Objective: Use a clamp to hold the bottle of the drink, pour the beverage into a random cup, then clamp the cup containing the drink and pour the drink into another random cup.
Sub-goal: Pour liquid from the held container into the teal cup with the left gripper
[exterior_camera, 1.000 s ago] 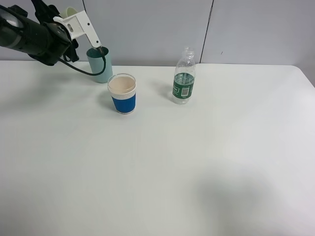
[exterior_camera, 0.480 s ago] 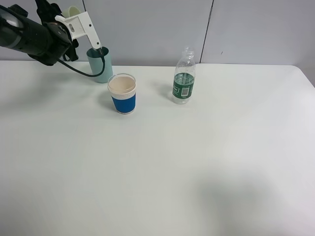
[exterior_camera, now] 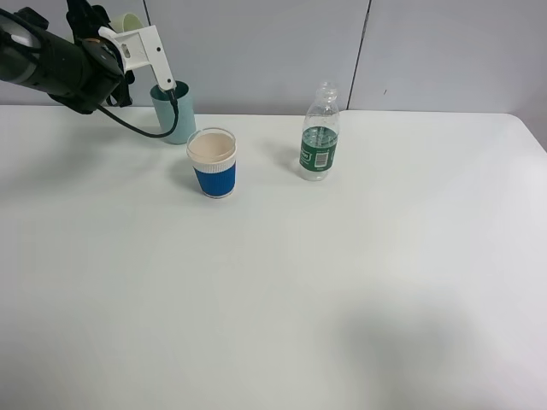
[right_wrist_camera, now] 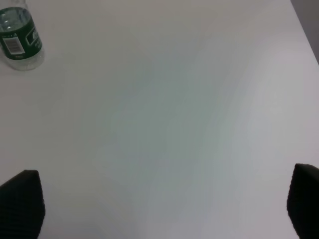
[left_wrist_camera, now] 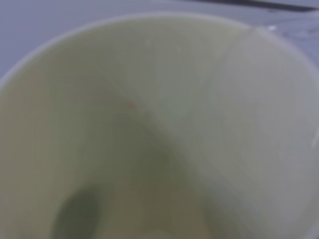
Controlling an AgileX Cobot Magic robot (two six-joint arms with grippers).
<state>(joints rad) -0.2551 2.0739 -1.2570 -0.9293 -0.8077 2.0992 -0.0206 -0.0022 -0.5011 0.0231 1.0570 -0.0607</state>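
My left gripper [exterior_camera: 138, 44], on the black arm at the far left, is shut on the pale yellow-green cup [exterior_camera: 126, 20] and holds it raised and tilted just above and left of the teal cup [exterior_camera: 176, 116]. The held cup's pale inside [left_wrist_camera: 149, 129] fills the left wrist view; no liquid can be made out in it. The uncapped bottle [exterior_camera: 320, 137] with the green label stands upright at the back middle, also seen as the bottle [right_wrist_camera: 18, 38] in the right wrist view. My right gripper [right_wrist_camera: 162, 209] is open over bare table, its fingers [right_wrist_camera: 20, 204] far apart, and is outside the high view.
A white cup with a blue band [exterior_camera: 213, 162] stands in front of the teal cup, a little to its right. The white table [exterior_camera: 342, 299] runs to a grey back wall, and its right edge shows at the far right.
The left gripper with the pale cup has turned slightly, its white camera bracket standing steeper over the teal cup. Bottle, the other cups and the right gripper have not moved.
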